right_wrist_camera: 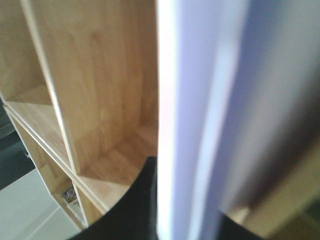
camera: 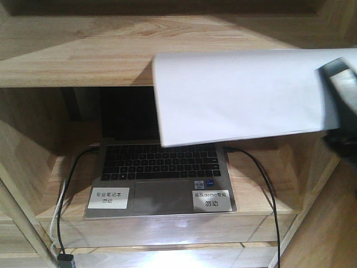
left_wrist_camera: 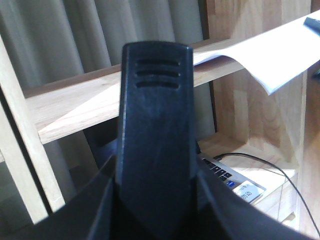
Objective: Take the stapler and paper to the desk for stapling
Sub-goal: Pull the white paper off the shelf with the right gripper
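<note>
Right gripper is clamped on the right edge of the paper, and the sheet hangs in the air in front of the shelf board, above the open laptop. It's held by one edge only, so the free left side droops a bit. The right wrist view shows the sheet edge-on against a dark finger, badly blurred. Left gripper looks closed on an upright black body with three ribs, which I read as the stapler. No orange patch shows from this angle, so that ID is a judgement. The desk isn't in any view. Step in hand, as I read it: carry both items to the desk. To do it well, move the right arm slowly and keep the sheet roughly level, or it will flap or peel out of the pinch. Pull it straight back, clear of the shelf board, the laptop lid and the cable, before lowering. Lay the free edge down first, then release. Keep the left arm well apart until the sheet lies flat.
</note>
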Available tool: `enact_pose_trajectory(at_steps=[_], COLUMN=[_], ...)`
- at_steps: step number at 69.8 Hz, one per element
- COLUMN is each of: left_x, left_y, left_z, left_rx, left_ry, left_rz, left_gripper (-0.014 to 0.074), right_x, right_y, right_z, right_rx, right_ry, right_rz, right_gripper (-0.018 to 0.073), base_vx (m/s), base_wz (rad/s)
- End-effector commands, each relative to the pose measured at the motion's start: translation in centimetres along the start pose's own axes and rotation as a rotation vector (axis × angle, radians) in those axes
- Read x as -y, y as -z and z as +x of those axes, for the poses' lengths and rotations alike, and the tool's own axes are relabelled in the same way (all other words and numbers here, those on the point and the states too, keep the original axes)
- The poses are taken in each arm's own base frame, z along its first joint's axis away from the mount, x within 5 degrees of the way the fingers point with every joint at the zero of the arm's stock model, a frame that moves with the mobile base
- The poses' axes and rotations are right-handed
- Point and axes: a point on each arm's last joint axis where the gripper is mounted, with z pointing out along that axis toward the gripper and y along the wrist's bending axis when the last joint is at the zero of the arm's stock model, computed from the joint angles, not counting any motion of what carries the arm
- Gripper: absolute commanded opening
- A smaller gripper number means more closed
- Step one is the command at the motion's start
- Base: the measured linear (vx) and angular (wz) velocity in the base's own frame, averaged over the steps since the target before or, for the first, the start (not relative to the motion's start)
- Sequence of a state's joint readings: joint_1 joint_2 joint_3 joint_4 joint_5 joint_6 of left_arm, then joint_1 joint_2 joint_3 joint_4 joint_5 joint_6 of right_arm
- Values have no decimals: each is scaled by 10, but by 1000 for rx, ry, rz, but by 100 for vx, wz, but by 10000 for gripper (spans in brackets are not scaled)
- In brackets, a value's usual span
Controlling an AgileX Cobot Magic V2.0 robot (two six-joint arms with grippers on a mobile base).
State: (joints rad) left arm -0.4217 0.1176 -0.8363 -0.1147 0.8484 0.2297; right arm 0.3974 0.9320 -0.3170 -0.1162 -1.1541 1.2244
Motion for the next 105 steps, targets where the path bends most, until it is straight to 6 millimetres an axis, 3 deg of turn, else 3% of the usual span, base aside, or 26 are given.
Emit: enact_pose_trajectory(at_steps=[1,12,27,51,77,105], left_x=[-3,-3,-3,-3,-3,-3], left_y=[0,0,0,0,0,0], left_z=[-17,-17,-17,-17,-17,-17], left_rx=[124,124,124,124,124,124], left_ry=[5,5,5,5,5,5], left_rz=[-19,-19,-19,-19,-19,-19], left_gripper=[-6,-6,-6,-6,-6,-6], right_x=[-20,-36,-57,-89,-101,-103], right_y=[-1,9,21,44,60,62], right_z=[-15,-23,-17,-21,-24,-24], right_rx=[49,24,-71,-24,12,16], right_ry=[35,71,92,151,187,191], right_rz=[-120,-154,-196,-276,-247,-254], right_gripper=[-6,-6,-6,-6,-6,-6], base_vx=[0,0,0,0,0,0], base_wz=[0,0,0,0,0,0])
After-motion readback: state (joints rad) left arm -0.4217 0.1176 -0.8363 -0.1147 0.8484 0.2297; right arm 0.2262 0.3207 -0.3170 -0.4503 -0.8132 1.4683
